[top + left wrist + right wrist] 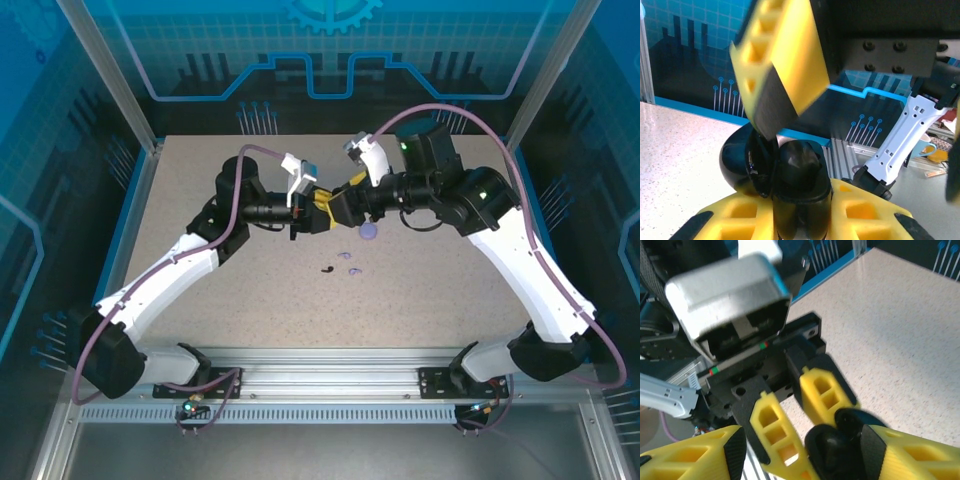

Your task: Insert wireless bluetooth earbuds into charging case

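I think we are near the start: my left claw [800, 212] is pinching the open black case [801, 167]. My right claw [802, 442] is spread wide around it. One black earbud [327, 269] and two lavender earbuds [347, 256] lie loose on the table [200, 180], at about 6 o'clock from the claws, near the lavender case [369, 232]. I cannot see inside the black case, so I cannot tell if an earbud is in it, and the close-up views are blurry.

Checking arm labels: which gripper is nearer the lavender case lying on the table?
Right. In the top view the right gripper hangs just up-left of the lavender case; the left gripper sits beyond it, farther left.
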`<state>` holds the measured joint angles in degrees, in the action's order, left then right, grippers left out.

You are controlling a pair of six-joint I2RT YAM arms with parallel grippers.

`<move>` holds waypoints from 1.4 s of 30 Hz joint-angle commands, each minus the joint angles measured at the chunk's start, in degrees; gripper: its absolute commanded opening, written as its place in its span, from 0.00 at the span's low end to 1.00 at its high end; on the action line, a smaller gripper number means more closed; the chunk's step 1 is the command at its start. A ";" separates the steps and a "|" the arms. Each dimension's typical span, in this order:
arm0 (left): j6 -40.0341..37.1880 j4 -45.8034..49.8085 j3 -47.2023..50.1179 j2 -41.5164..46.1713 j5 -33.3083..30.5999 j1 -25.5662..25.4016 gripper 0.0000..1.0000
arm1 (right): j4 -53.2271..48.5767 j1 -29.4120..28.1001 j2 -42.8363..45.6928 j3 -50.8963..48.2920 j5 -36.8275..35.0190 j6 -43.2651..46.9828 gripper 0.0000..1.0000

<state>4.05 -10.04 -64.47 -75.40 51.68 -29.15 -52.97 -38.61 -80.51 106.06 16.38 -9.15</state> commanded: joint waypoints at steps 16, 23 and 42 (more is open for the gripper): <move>-2.28 0.27 -2.24 0.24 1.40 -1.44 0.19 | 4.98 1.26 4.15 -3.48 -14.61 -3.05 0.67; -3.04 1.64 -0.43 1.09 -3.25 -0.53 0.18 | 3.56 5.29 5.70 -7.97 -19.82 -6.77 0.67; 4.21 0.90 16.98 16.13 -8.19 11.29 0.19 | 7.19 7.87 2.88 -33.46 -13.57 -13.81 0.62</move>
<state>7.07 -9.17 -49.25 -61.67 44.56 -19.00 -48.77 -30.65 -75.94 75.72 -0.99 -19.49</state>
